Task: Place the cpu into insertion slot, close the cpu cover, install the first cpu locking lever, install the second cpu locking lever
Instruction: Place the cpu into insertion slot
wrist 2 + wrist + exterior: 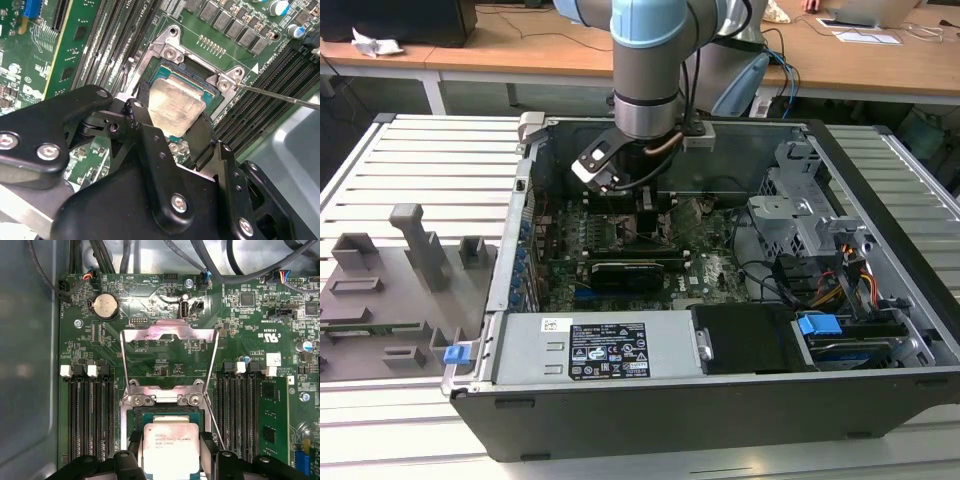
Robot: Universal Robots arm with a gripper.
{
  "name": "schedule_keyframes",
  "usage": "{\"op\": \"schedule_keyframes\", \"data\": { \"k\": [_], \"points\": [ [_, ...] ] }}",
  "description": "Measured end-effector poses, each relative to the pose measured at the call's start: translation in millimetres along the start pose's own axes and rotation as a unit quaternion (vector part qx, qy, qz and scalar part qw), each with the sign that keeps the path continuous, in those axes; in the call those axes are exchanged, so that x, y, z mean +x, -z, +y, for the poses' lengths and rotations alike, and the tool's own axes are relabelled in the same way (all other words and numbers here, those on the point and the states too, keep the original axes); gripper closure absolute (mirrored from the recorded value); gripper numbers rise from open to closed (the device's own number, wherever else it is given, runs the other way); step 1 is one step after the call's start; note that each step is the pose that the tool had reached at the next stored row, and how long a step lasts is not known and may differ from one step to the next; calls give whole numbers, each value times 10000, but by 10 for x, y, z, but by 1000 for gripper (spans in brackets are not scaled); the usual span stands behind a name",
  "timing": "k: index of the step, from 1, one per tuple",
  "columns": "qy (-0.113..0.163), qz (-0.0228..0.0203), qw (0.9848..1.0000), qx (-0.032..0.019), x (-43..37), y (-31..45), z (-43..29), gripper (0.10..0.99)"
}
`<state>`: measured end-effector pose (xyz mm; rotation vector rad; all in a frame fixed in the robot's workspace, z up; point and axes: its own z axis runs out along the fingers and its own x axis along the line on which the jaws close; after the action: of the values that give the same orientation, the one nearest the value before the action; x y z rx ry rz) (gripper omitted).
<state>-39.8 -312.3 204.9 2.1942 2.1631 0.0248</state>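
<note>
The cpu [170, 447], a silver-grey square chip, sits between my gripper's [171, 452] black fingers [134, 446], which are shut on its two edges. It hangs close over the insertion slot [170, 413], whose black frame shows around it. In the second wrist view the cpu [175, 106] looks slightly tilted above the insertion slot [192, 82], with my gripper [172, 120] clamped on it. I cannot tell whether the chip touches the socket. The cpu cover [170, 326] is swung open and lies back over the board. A thin wire lever [280, 96] stands out beside the socket. In the exterior view my gripper [648, 212] is low inside the computer case [720, 400].
Long black memory slots [90, 415] flank the socket on both sides [245, 415]. Cables [125, 255] run along the board's far edge. In the exterior view, a drive cage [800, 200] and cables fill the case's right, and a grey fixture plate [390, 280] lies on the left.
</note>
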Motion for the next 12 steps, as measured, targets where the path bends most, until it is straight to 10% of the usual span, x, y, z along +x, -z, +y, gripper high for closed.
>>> {"op": "schedule_keyframes", "data": {
  "k": [12],
  "points": [
    [14, 0, 10000, 3, 3, -35, 1, 545]
  ]
}}
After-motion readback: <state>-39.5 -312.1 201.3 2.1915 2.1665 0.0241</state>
